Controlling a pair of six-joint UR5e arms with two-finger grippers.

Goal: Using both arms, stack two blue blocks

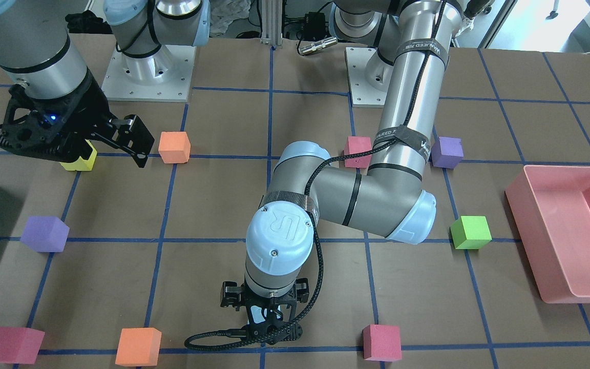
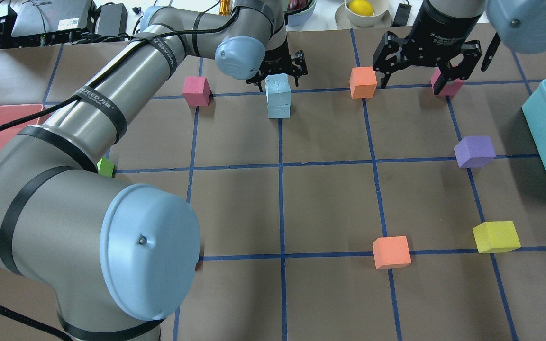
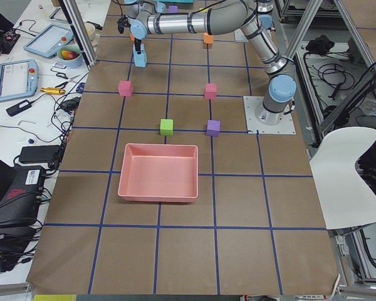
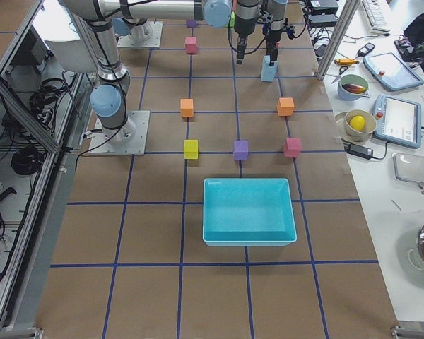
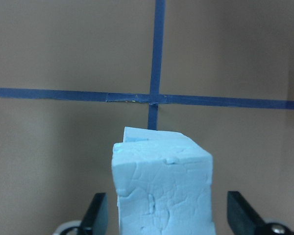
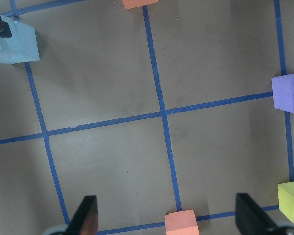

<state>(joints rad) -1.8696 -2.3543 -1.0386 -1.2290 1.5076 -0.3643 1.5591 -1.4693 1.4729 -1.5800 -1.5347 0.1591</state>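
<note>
Two pale blue blocks stand stacked at the table's far middle, the upper blue block [image 2: 277, 85] on the lower blue block [image 2: 279, 110], slightly offset. My left gripper [image 2: 277, 81] is open around the upper block. In the left wrist view its fingers [image 5: 97, 215] stand apart from the block [image 5: 161, 191] on both sides. My right gripper [image 2: 410, 80] is open and empty, raised above the table to the right of the stack. In the front-facing view the stack is hidden behind my left wrist.
An orange block [image 2: 363, 83] and a pink block [image 2: 448, 87] lie beside and under my right gripper. Another pink block [image 2: 196, 91] lies left of the stack. Purple [image 2: 475, 151], yellow [image 2: 495, 237] and orange [image 2: 391, 252] blocks lie nearer. A teal bin [image 2: 541, 137] and a pink bin [image 1: 566, 169] stand at the table's ends.
</note>
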